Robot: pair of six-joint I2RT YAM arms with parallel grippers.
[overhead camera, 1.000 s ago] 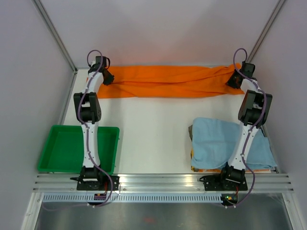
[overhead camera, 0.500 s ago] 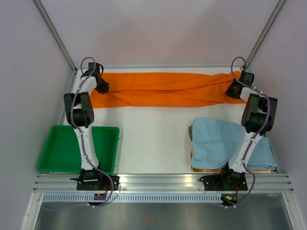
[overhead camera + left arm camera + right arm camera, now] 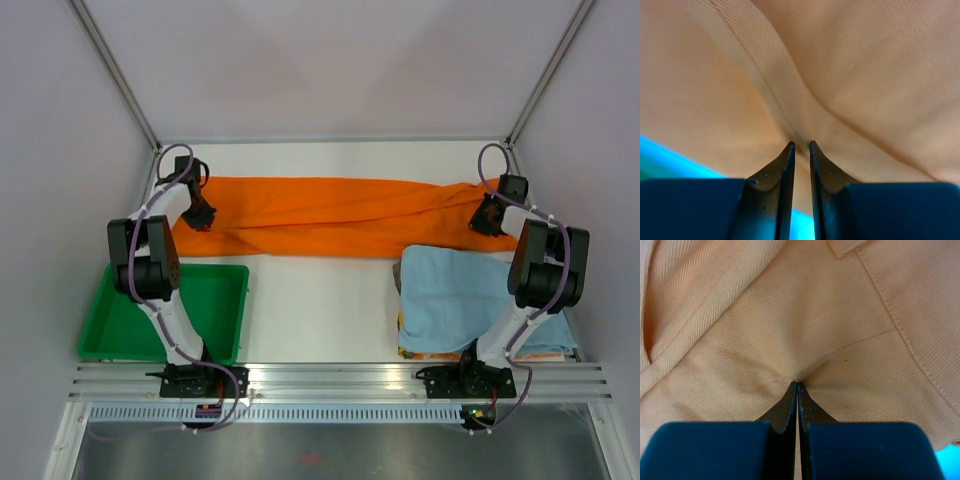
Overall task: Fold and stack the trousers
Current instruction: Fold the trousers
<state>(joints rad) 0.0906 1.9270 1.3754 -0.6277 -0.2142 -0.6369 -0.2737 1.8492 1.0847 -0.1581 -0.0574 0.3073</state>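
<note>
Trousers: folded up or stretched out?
Stretched out full length, not folded short: the trousers lie as one long band across the table, left hand and right hand pinching opposite ends.

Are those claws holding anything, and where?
Yes, the orange trousers: the left gripper pinches a fold at their left end, the right gripper a fold at their right end.

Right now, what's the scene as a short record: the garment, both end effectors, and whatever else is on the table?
trousers: orange, stretched in a long strip, left to right, across the far part of the table
left end effector: pinching the trousers' left end, fabric gathered at its tips
right end effector: shut on the trousers' right end
tray: green, near left corner
blue cloth: near right, under the right arm
stacked: not yet
</note>
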